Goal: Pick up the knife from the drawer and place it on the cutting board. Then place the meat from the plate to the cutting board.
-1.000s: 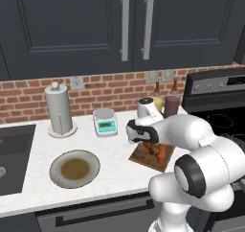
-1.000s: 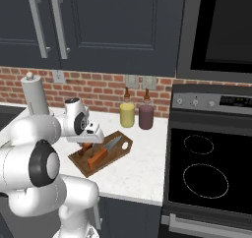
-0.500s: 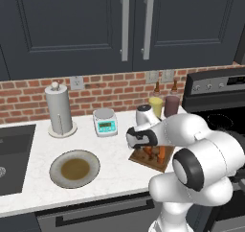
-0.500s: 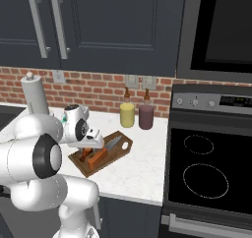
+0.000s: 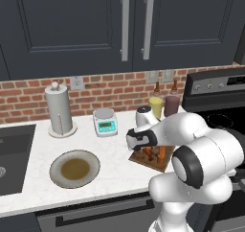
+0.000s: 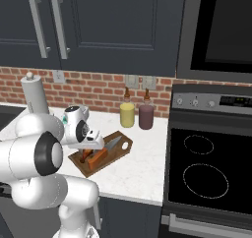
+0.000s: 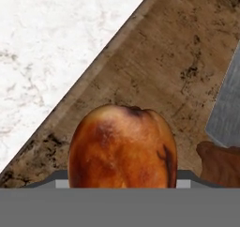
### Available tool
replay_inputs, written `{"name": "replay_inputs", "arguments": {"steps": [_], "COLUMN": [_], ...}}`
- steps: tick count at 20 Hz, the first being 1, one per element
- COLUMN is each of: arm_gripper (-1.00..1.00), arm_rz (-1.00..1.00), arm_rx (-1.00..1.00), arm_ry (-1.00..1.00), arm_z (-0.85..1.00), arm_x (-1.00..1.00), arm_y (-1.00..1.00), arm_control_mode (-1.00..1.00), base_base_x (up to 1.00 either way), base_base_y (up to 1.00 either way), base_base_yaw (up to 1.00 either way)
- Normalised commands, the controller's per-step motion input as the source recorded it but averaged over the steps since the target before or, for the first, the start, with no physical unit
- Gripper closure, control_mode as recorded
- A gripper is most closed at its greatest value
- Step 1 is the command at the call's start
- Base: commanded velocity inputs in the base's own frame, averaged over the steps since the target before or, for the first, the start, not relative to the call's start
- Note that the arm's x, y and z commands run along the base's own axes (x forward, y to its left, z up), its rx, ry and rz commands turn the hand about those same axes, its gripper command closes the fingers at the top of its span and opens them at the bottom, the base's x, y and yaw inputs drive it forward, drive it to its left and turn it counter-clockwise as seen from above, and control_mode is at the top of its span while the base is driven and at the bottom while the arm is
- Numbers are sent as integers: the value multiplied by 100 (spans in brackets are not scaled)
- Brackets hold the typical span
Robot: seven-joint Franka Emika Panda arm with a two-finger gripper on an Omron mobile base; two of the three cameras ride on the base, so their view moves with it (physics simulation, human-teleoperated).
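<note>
Meat [image 7: 123,146] sits between the gripper [image 6: 90,146] jaws, held just over the cutting board [image 6: 120,151] beside the knife [image 7: 226,127]; lower gently, then open clear of the blade.

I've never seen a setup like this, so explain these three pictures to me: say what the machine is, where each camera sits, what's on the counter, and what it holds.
The machine is a white robot arm with a two-finger gripper, in a computer-drawn kitchen. Two pictures come from cameras behind the arm, one on its left and one on its right. The third looks out from the hand itself. On the counter are an empty plate, a paper towel roll, a small scale, two bottles and a cutting board. The knife lies on the board. The gripper hangs right over the board, holding the meat between its jaws.
</note>
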Motion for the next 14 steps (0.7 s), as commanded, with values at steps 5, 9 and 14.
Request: {"name": "replay_inputs", "arguments": {"steps": [5, 9, 14], "arm_gripper": [100, -100, -100], "arm_rz": [0, 0, 0], "arm_rx": [0, 0, 0], "arm_ry": [0, 0, 0], "arm_z": [-8, -12, 0], "arm_x": [5, 0, 0], "arm_y": [0, 0, 0], "arm_control_mode": [-100, -100, -100], "base_base_x": [0, 0, 0], "base_base_y": [0, 0, 0], "base_base_yaw": [0, 0, 0]}}
